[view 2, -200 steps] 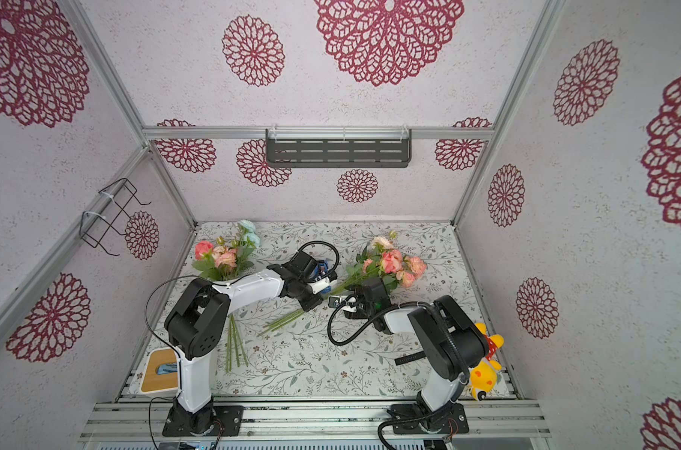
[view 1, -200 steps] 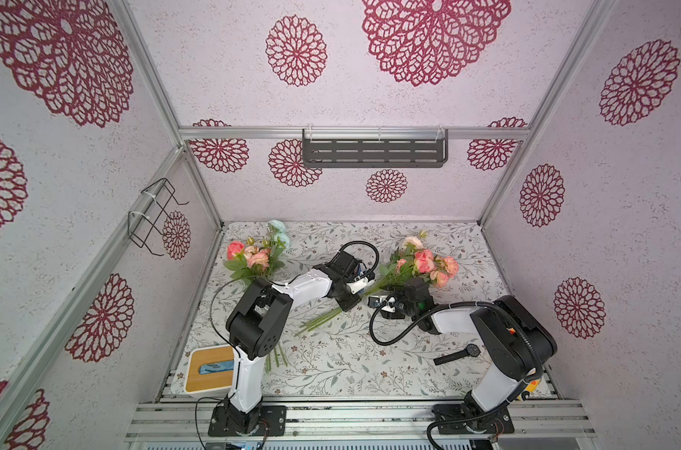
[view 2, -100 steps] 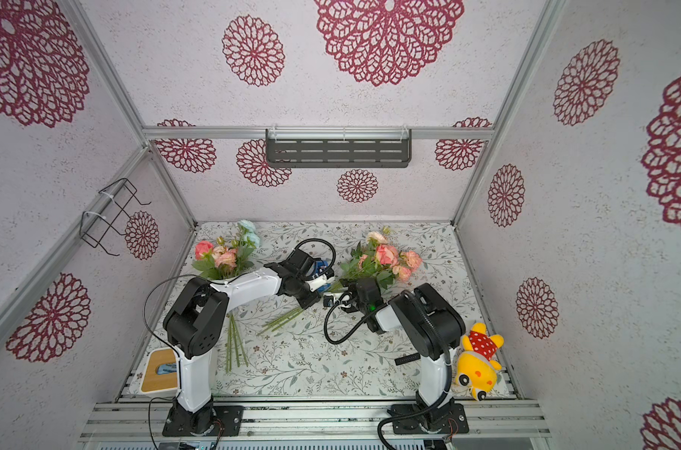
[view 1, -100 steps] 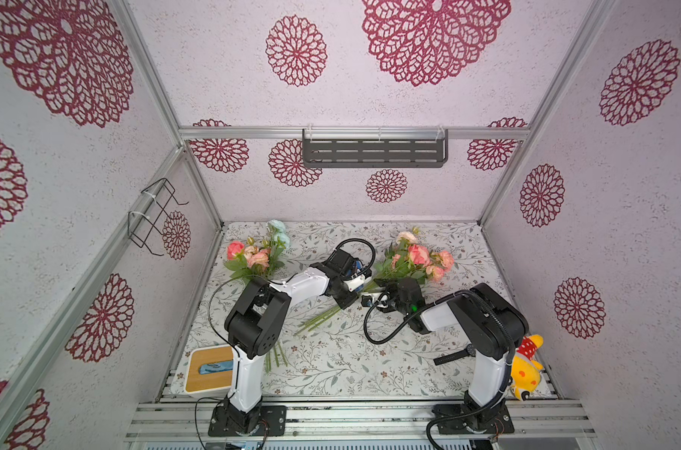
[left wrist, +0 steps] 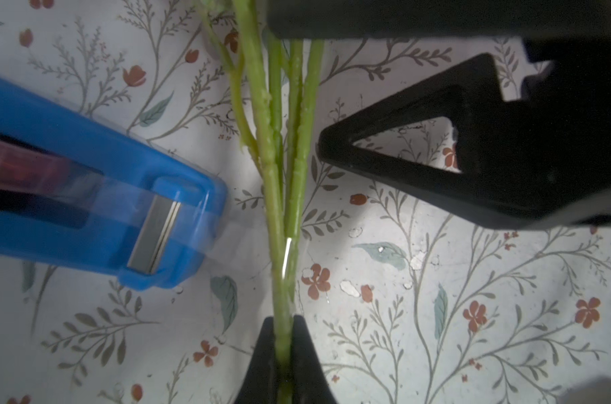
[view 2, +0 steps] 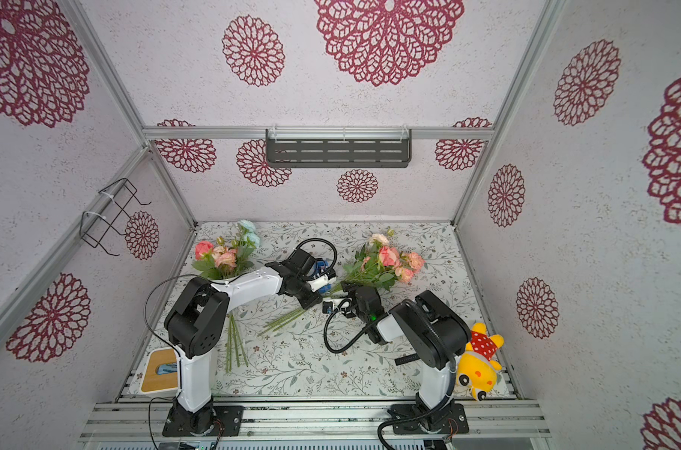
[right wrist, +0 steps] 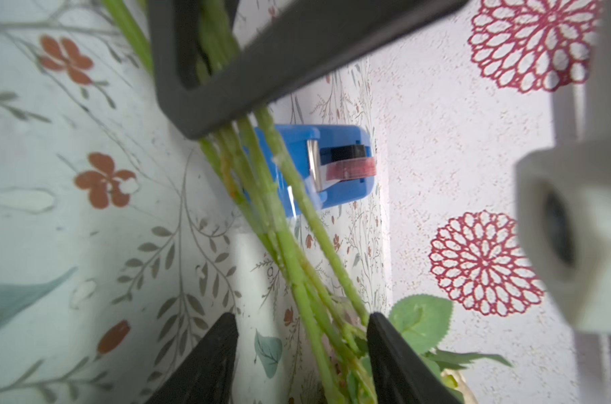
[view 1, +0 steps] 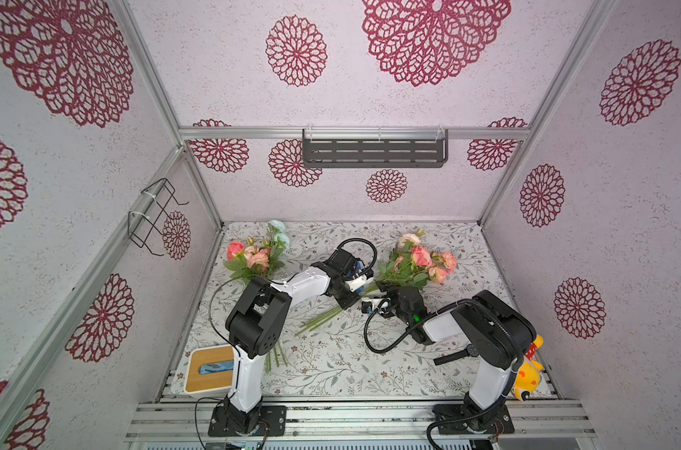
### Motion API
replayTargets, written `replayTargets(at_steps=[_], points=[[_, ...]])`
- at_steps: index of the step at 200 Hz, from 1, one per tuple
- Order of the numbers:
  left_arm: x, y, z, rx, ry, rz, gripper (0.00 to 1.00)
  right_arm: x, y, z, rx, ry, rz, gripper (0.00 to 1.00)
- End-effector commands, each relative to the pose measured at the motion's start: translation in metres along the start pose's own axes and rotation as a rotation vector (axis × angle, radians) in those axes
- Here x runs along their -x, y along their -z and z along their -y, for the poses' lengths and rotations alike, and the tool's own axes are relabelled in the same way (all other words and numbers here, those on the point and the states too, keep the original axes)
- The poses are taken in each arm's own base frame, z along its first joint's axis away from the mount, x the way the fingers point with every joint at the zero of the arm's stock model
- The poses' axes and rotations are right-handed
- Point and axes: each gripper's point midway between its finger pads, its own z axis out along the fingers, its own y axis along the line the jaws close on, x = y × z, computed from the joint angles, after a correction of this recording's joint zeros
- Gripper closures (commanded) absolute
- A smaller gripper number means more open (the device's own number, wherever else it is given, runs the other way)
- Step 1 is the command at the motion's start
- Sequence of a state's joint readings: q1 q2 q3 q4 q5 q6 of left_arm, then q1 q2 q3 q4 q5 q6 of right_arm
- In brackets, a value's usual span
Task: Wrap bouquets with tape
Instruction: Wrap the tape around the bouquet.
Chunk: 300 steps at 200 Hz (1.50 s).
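While left gripper (left wrist: 283,327) pinches bouquet stems (left wrist: 274,196) tight, right gripper (right wrist: 300,316) stands spread, jaws straddling same stems nearer blooms (view 1: 420,259). Blue tape dispenser (left wrist: 94,210) just beside stem stretch between grippers, clear strip (left wrist: 241,241) reaching stems. Second bouquet (view 1: 259,253) well apart from both grippers.

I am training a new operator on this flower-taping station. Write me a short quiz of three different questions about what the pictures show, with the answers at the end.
1. True or false: the left gripper is shut on the bouquet stems.
2. In the left wrist view, what lies beside those stems? A) a blue tape dispenser B) scissors C) a spool of ribbon
3. Fill in: the right gripper has its jaws ____, with the stems passing between them.

Key: 1 true; 2 A; 3 open.
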<state>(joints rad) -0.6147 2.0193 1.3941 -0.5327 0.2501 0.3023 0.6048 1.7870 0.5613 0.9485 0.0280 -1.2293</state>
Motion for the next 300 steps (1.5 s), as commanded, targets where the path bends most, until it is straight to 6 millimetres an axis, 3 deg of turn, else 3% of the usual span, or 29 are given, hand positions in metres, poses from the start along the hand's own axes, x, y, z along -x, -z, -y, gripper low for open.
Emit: replayTargets(at_steps=[1,26,49,78,97,119,149,162,206,227,253,286,300], points=[[0.012,-0.002,0.004,-0.029,-0.019,0.035,1.00,0.003,0.012,0.018,-0.076,0.007,-0.012,0.38],[0.013,-0.003,0.006,-0.041,-0.018,0.040,1.00,0.001,0.008,0.017,-0.087,0.003,-0.020,0.36],[0.015,-0.002,0.006,-0.038,-0.026,0.045,1.00,0.004,-0.012,0.011,-0.060,0.014,-0.004,0.34],[0.016,-0.002,0.009,-0.058,-0.021,0.047,1.00,0.000,-0.032,0.019,-0.099,-0.019,-0.027,0.32],[0.016,-0.002,0.011,-0.068,-0.020,0.052,1.00,0.001,-0.043,0.010,-0.062,0.005,-0.016,0.32],[0.015,-0.002,0.012,-0.072,-0.025,0.043,1.00,0.004,-0.037,0.019,-0.106,-0.004,-0.022,0.32],[0.016,0.000,0.017,-0.095,-0.031,0.060,1.00,-0.006,-0.039,-0.004,-0.022,0.034,-0.024,0.33],[0.015,0.000,0.019,-0.108,-0.031,0.057,1.00,-0.005,-0.044,-0.004,-0.023,0.041,-0.017,0.35],[0.012,-0.004,0.023,-0.137,-0.024,0.052,1.00,-0.003,-0.055,-0.005,-0.032,0.033,-0.003,0.53],[0.011,-0.005,0.023,-0.144,-0.018,0.049,1.00,-0.005,-0.047,-0.003,-0.043,0.032,-0.005,0.72],[0.011,-0.004,0.023,-0.154,-0.013,0.054,1.00,-0.009,-0.048,-0.007,-0.023,0.035,0.013,0.88],[0.010,-0.004,0.019,-0.159,0.012,0.044,1.00,-0.007,-0.047,-0.005,-0.027,0.033,0.021,1.00],[0.011,-0.003,0.016,-0.156,0.030,0.049,1.00,-0.007,-0.044,-0.005,-0.016,0.045,0.030,1.00]])
